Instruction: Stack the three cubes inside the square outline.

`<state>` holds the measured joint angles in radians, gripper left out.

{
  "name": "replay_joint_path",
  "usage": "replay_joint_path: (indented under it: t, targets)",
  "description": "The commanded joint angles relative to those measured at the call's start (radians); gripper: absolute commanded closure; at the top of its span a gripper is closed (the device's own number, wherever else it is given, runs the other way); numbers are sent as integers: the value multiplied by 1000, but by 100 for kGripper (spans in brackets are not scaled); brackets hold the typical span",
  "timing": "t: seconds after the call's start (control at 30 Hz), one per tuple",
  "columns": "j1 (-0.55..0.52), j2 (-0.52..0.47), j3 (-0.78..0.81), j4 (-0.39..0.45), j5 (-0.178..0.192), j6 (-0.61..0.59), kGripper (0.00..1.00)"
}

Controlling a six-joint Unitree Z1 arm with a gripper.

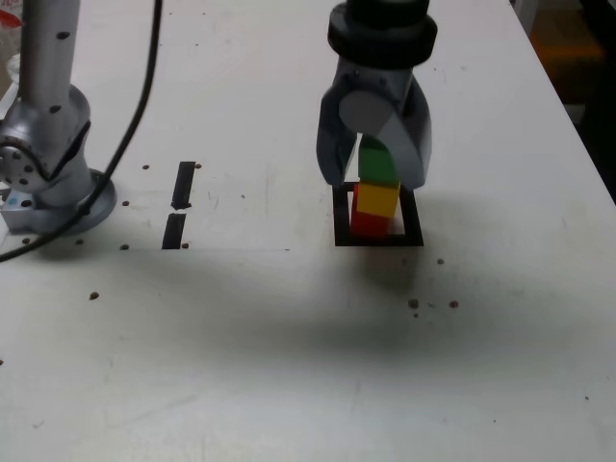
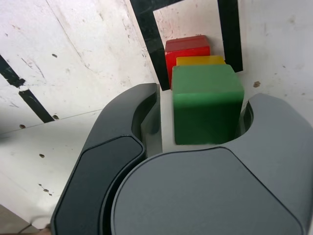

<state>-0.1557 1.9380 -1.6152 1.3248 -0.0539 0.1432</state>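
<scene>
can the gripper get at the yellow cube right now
Probably not directly. The yellow cube sits mid-stack, with the green cube on top and the gripper straddling that one; the green would likely have to come off first.

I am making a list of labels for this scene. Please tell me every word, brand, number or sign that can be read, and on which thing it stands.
None: no readable text in either view.
Green cube, yellow cube, red cube: plain faces.
Gripper: no lettering visible.
Square outline and two bar marks: plain black marks, not writing.
</scene>
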Motion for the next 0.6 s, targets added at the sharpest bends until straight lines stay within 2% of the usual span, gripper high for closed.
replay_joint_path:
  t: [0.0,0.3,0.47,0.57]
  targets:
    - [2,-16,-7,7,8,1,31]
    - [2,-59,-17,41,48,-2,25]
    - [2,-172,14,92,110,-37,12]
    - [2,-227,48,111,138,-54,10]
